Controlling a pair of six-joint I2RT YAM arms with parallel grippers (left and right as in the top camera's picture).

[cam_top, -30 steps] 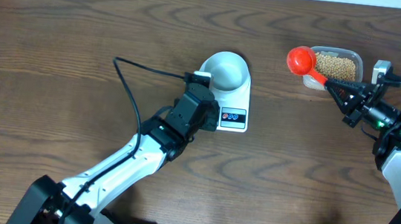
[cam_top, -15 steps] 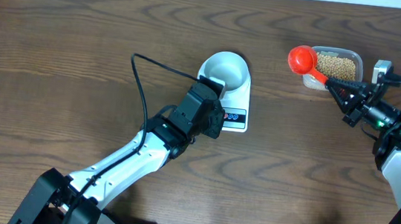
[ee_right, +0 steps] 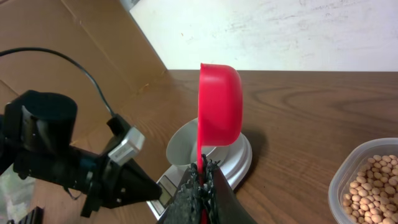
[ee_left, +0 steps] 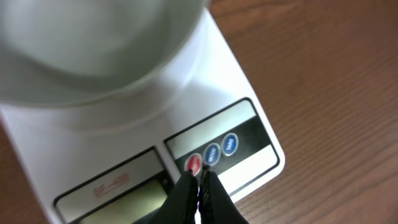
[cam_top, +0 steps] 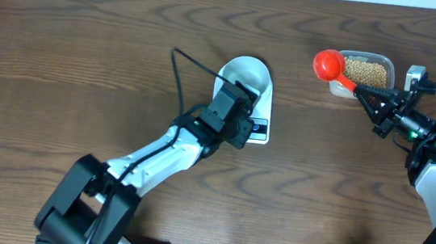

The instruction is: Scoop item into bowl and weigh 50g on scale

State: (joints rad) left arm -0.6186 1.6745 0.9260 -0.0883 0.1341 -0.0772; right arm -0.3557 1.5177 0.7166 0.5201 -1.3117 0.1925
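The scale [cam_top: 258, 108], a flat white rectangle with rounded corners, sits near the middle of the dark wood-grain table [cam_top: 62, 57], a little towards its far edge. The bowl [cam_top: 246, 74], round, smooth and pale, covers the scale's back half. The left gripper [ee_left: 199, 178] has its jaws pressed together, black tips at the red button [ee_left: 194, 164] on the scale's glossy front panel. Wide bare wood lies to the left and along the near edge. Near the far right corner the beans [cam_top: 366, 72], small matte tan rounds, fill a clear plastic tub [cam_top: 387, 62]. The right gripper [ee_right: 203, 169] is clamped on the thin handle of a red plastic scoop [ee_right: 219, 102], its cup at the tub's left end, with open table between it and the scale
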